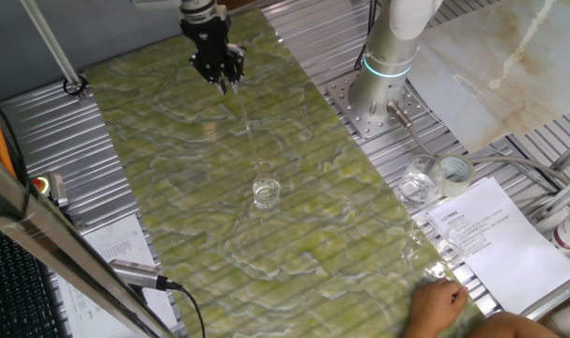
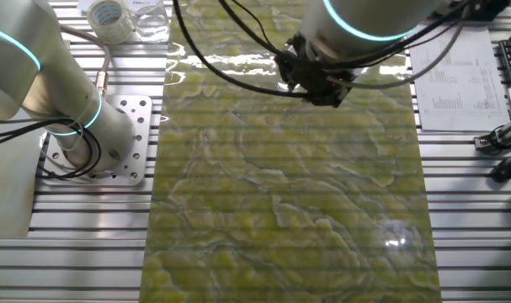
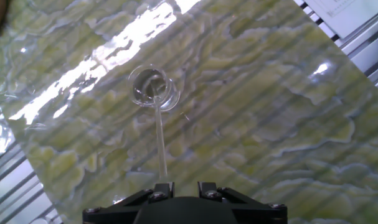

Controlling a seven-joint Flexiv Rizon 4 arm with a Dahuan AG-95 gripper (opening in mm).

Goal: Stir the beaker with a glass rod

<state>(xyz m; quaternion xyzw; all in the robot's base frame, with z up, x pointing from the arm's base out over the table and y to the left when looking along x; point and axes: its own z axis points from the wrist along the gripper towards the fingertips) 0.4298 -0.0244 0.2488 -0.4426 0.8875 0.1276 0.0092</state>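
The beaker point(image 1: 266, 192), small and of clear glass, stands upright near the middle of the green marbled mat point(image 1: 172, 141). My gripper point(image 1: 226, 83) hangs well above and behind it, shut on the top of the glass rod point(image 1: 249, 141). The rod slants down from the fingers, and its lower end reaches into the beaker's mouth. In the hand view the rod point(image 3: 159, 143) runs from beside my left finger up to the beaker point(image 3: 152, 88), with the gripper point(image 3: 185, 185) at the bottom edge. In the other fixed view my gripper point(image 2: 320, 82) hides the beaker.
Clear glass jars point(image 1: 418, 183) and a tape roll point(image 1: 454, 171) sit off the mat's right side, beside a printed sheet point(image 1: 486, 225). A person's hand point(image 1: 439, 305) rests at the mat's near right corner. A second arm's base point(image 1: 383, 94) stands on the slatted table at the back.
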